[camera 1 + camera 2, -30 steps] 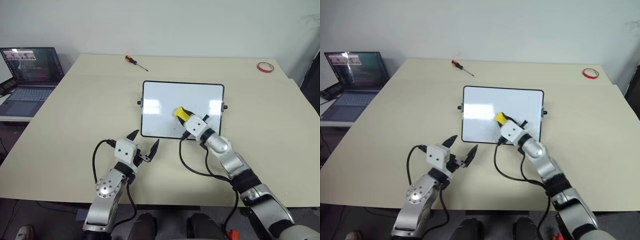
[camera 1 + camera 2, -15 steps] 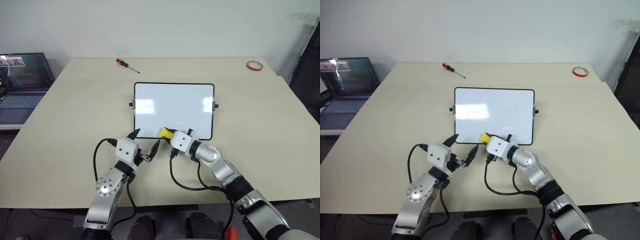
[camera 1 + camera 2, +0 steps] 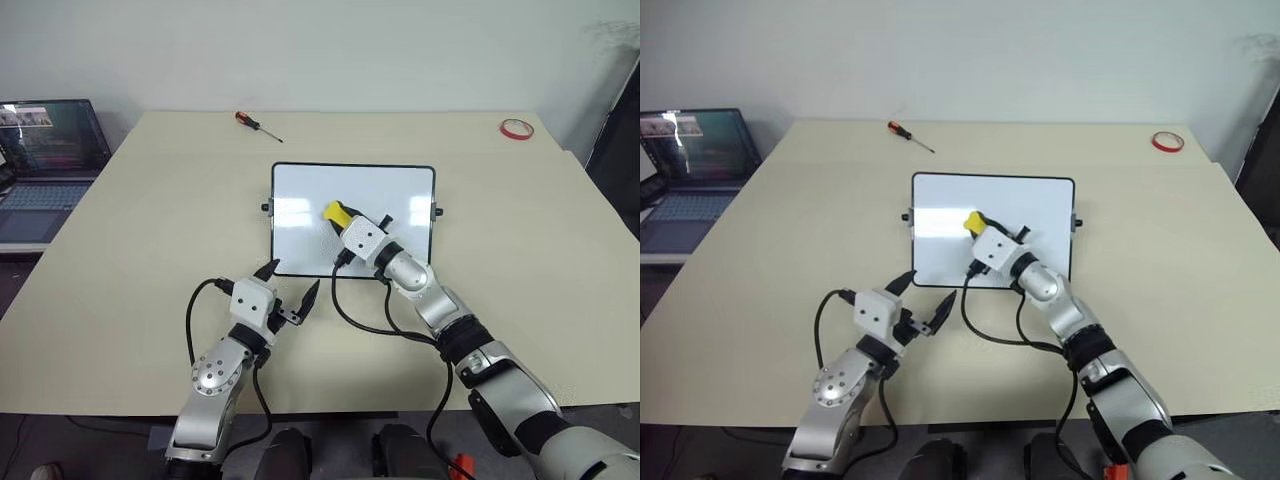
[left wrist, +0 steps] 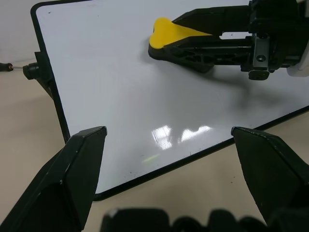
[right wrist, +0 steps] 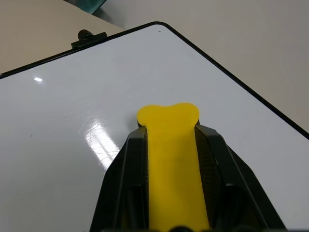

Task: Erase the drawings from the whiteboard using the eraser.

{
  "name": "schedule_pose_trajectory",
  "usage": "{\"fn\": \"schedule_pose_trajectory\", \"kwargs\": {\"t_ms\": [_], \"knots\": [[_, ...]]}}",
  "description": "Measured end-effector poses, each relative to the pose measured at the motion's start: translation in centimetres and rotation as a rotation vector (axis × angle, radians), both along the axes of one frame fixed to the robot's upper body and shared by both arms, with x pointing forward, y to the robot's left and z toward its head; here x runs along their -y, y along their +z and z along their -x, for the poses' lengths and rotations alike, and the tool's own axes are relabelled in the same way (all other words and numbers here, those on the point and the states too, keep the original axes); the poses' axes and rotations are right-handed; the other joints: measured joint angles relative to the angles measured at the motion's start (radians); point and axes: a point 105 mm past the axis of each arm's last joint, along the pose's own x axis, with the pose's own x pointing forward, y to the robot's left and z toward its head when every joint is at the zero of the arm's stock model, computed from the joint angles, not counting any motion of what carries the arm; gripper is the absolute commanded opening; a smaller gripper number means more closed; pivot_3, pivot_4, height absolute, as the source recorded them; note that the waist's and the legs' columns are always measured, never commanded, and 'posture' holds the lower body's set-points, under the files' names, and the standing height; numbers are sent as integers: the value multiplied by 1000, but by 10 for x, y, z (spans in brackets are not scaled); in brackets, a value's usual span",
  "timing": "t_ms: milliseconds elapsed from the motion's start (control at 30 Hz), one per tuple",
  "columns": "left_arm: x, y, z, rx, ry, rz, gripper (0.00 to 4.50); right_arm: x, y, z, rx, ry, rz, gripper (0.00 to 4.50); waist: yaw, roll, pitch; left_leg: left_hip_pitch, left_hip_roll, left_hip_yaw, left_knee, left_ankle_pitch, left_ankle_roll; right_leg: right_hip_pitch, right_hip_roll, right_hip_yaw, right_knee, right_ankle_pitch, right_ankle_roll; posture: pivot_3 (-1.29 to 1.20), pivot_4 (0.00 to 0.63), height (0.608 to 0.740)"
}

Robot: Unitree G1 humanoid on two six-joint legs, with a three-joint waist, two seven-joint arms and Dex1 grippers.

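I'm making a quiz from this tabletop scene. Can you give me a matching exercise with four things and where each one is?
Things:
1. eraser
2. screwdriver
3. red tape ring
4. laptop

Places:
a. far right corner of the table
b. off the table's left edge
c. on the whiteboard, in the right gripper
d. on the table beyond the whiteboard, toward the left

Pairs: 1-c, 2-d, 3-a, 4-b

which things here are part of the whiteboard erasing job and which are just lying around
Part of the job:
whiteboard
eraser, gripped in the right end effector

Just lying about:
screwdriver
red tape ring
laptop
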Motion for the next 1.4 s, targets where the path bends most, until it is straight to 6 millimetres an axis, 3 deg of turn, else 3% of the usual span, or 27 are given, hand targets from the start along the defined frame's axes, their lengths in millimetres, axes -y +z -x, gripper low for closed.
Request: {"fn": "schedule_pose_trajectory", "kwargs": {"t_ms": [167,267,367,467,567,633,967,1133,1267,1400], "knots": [[0,1,-1,2,-3,-3,4500,6,-38,35,-95,96,48,1073,10,0,0,-2,0,-1,0,0,0,-1,-1,0,-1,0,0,0,150,740],[3,4,-2,14,-14,-2,4500,20,-39,40,-141,70,30,1073,13,0,0,-2,-1,-1,1,0,0,-1,-1,0,0,0,0,0,150,740],[5,10,-6,30,-33,-7,4500,44,-18,37,-162,-8,-57,1073,19,1,1,-3,-1,-2,1,0,0,-1,-1,-1,-1,0,0,0,150,740],[8,22,-16,66,-80,-20,4500,63,29,42,-124,-58,-159,1073,20,2,2,-6,-1,-2,0,0,0,-3,-1,-1,-1,0,0,0,150,740],[15,32,-24,78,-147,-14,4500,76,49,53,-128,-96,-196,1073,21,1,2,-6,-1,-2,0,0,0,-3,-1,-1,-2,0,1,0,150,740],[20,35,-26,68,-210,-19,4500,89,51,59,-165,-152,-207,1073,23,1,2,-7,-1,-3,0,0,0,-4,-1,-2,-2,0,1,0,150,740],[73,41,-28,-3,-692,-86,4500,149,43,93,-391,-462,-303,1073,18,2,3,-10,-1,-1,0,0,0,-7,1,-4,-1,-1,1,0,150,740],[96,37,-31,-25,-915,-152,4500,195,16,112,-524,-719,-415,1073,24,2,2,-16,-4,-1,2,0,0,-11,3,-6,-1,-1,1,0,150,740],[108,28,-31,-37,-1010,-178,4500,214,7,116,-551,-819,-458,1073,16,2,2,-20,-5,0,1,0,0,-18,3,-3,1,-1,1,0,150,740],[127,23,-31,-33,-1086,-214,4500,219,-3,113,-574,-849,-504,1073,16,2,3,-20,-10,-1,1,0,1,-18,4,-3,1,-1,1,0,150,740]]}}
